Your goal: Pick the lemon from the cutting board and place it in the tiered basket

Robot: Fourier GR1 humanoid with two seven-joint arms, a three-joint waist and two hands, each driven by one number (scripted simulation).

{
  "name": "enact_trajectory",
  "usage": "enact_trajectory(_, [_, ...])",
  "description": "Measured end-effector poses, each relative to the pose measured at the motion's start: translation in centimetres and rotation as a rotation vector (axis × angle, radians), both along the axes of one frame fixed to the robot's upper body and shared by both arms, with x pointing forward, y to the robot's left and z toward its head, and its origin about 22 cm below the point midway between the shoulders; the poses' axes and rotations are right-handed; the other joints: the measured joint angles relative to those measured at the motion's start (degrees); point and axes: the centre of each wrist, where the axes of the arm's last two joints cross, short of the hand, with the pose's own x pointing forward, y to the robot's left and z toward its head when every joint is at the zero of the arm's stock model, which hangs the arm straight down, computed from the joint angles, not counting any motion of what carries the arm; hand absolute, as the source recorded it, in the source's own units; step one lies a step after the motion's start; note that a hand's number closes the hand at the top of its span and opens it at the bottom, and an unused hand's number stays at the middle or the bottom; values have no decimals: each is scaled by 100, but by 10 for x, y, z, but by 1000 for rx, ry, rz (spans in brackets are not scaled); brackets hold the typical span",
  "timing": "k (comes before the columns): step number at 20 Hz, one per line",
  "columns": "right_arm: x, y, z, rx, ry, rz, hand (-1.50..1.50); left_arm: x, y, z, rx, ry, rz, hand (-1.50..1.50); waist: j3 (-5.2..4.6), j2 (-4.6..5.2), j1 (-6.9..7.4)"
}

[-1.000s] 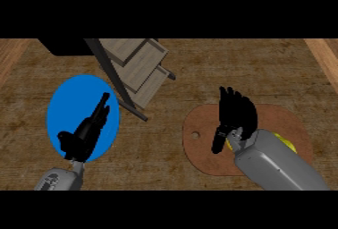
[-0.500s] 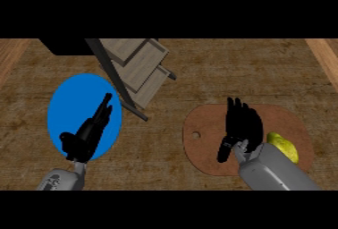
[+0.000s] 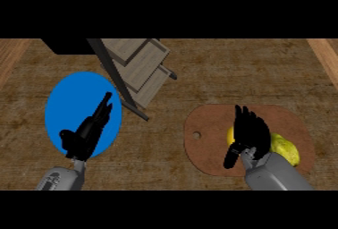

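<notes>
Head view is showing the right hand [image 3: 251, 132] lying over the lemon [image 3: 285, 150], its fingers stretching fairly straight and close together toward 12 o'clock and its thumb hanging off toward 7 o'clock. Nothing is being pinched, and whether the palm is touching the fruit I cannot tell. The lemon is sitting on the cutting board [image 3: 210, 154], peeking out as a sliver at the hand's 9 o'clock. The left hand [image 3: 86, 132] is resting open over the blue plate [image 3: 66, 100], fingers pointing toward 1 o'clock, holding nothing. The tiered basket [image 3: 142, 67] is standing at 11 o'clock from the board, well apart from the lemon. Everything is sitting on a brown wooden counter [image 3: 231, 76].
</notes>
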Motion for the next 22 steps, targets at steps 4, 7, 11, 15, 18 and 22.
enact_trajectory(4, [3, -2, -10, -1, 12, -14, -150, -4, -4, -2, -7, 2, -4, 0, 0, 5, 26])
enact_trajectory(7, [2, 0, -15, 18, 0, -8, 150, -3, 0, 1, -9, -7, -1, 0, -4, 2, 28])
enact_trajectory(11, [4, 4, -11, 27, -75, 18, 150, 8, -2, 3, -11, -8, -4, 0, -9, 0, 19])
enact_trajectory(15, [7, 4, -13, 18, -108, 19, 150, 2, -1, -1, -10, -6, -4, 0, -6, 1, 27])
enact_trajectory(18, [7, 10, -12, 16, -135, 24, 150, -1, -3, 3, -5, -7, -4, 0, -2, 4, 32])
enact_trajectory(22, [3, 10, -10, 0, -167, 16, 150, 1, 1, 3, -1, -6, -8, 0, 2, 6, 27])
